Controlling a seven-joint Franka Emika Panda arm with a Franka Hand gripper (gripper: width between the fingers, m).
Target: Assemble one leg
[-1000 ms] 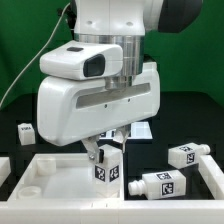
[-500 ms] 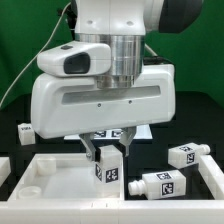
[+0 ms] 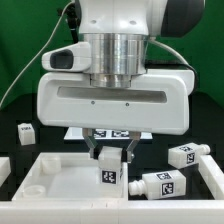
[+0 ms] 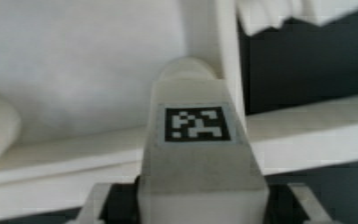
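Note:
My gripper point(image 3: 110, 157) is shut on a white leg point(image 3: 111, 171) with a black-and-white tag on its side. It holds the leg upright over the right part of the large white tray-like tabletop point(image 3: 50, 182). In the wrist view the leg point(image 4: 201, 140) fills the middle, tag facing the camera, with a finger point(image 4: 115, 202) close on each side and the tabletop point(image 4: 69, 90) behind it. Two more legs lie on the dark table at the exterior view's right, one near the tabletop point(image 3: 161, 183) and one farther back point(image 3: 187, 153).
A small white tagged cube point(image 3: 24, 132) sits at the exterior view's left. The marker board point(image 3: 108, 133) lies behind my gripper, mostly hidden by the arm. Another white part point(image 3: 214, 182) shows at the right edge.
The wrist has turned, so the hand's broad face now squares to the camera. The held leg has shifted slightly to the exterior view's right and stays over the tabletop.

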